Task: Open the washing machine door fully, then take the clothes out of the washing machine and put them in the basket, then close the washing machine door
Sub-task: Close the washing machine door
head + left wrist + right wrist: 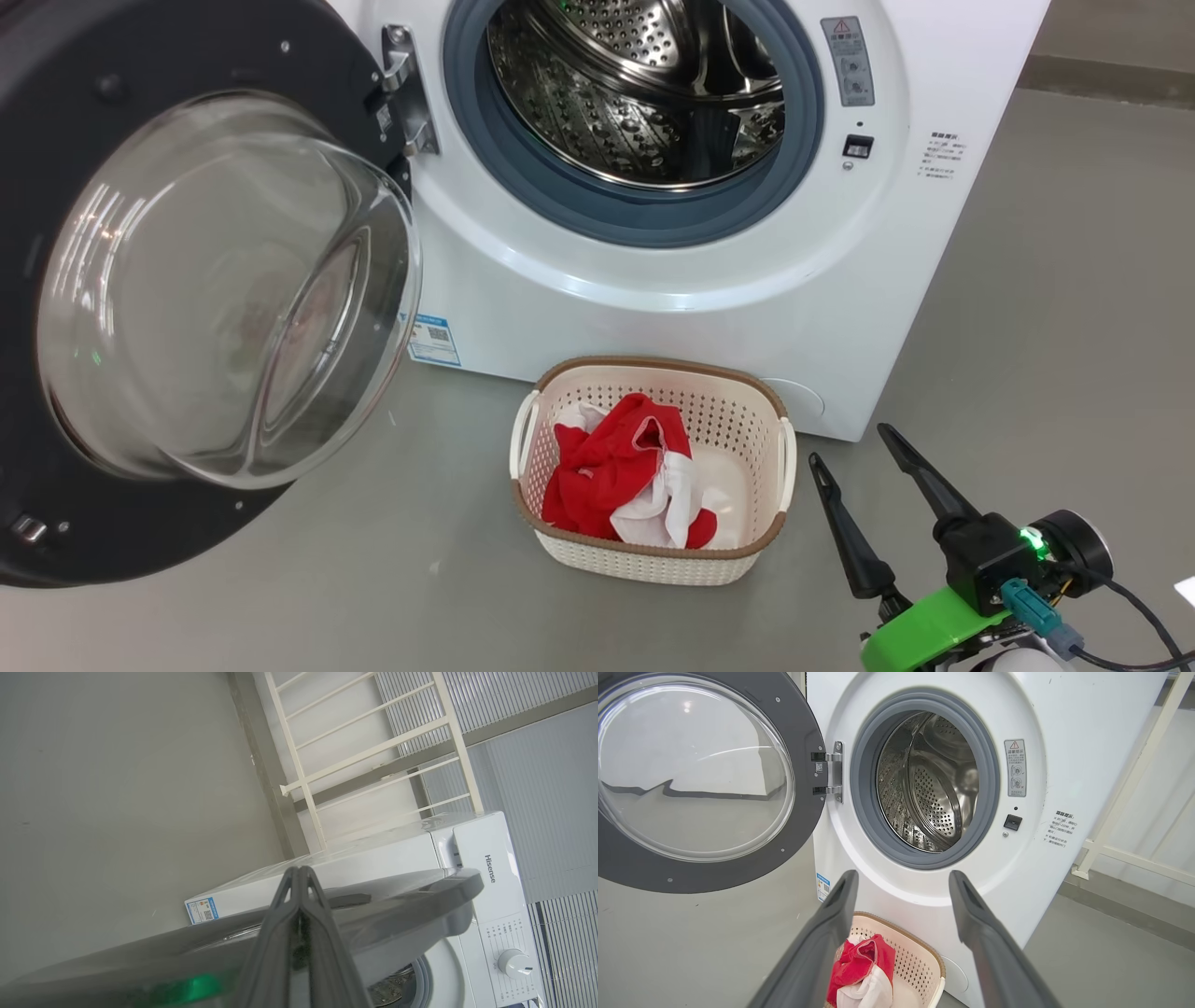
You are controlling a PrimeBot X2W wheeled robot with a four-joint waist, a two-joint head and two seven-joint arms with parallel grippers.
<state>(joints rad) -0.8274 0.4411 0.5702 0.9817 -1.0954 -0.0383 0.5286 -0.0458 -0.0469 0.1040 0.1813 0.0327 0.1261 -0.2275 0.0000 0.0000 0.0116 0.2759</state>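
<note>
Now the clothes [621,476] lie in the basket [644,362] at lower centre, so my right gripper [850,444] gapes empty; my left gripper [299,872], shut, faces the door [420,889], probably to push.

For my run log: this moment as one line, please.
washing machine door: open; drum: no clothes visible; clothes: in basket; left gripper: shut, near door; right gripper: open, empty; pending: close door
</note>
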